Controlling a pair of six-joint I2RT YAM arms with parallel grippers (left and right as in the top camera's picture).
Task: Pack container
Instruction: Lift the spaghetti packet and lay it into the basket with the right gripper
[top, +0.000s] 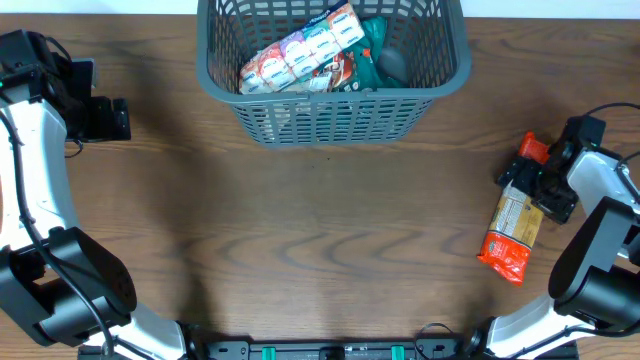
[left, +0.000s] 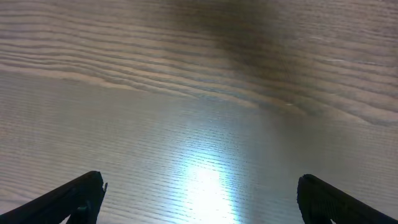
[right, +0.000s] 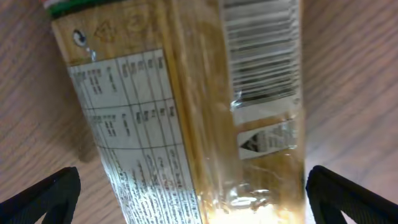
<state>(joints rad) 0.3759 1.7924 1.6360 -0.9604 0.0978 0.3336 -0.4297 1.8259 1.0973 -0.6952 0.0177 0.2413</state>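
Note:
The container (top: 335, 122), a dark grey slotted basket, stands at the back middle of the table. Inside it lie a white and pink multipack (top: 300, 55) and a green packet (top: 375, 62). A long yellow-orange packet (top: 512, 228) with a red end lies flat on the table at the right. My right gripper (top: 538, 185) hangs just over it, open, one finger on each side. In the right wrist view the packet (right: 186, 112) fills the gap of the right gripper (right: 193, 180). My left gripper (top: 112, 118) is open over bare wood at the far left, seen again as the left gripper (left: 200, 186).
The wooden table (top: 320, 250) stretches between both arms. The basket's front wall faces the middle of the table. A black cable (top: 610, 110) runs near the right arm.

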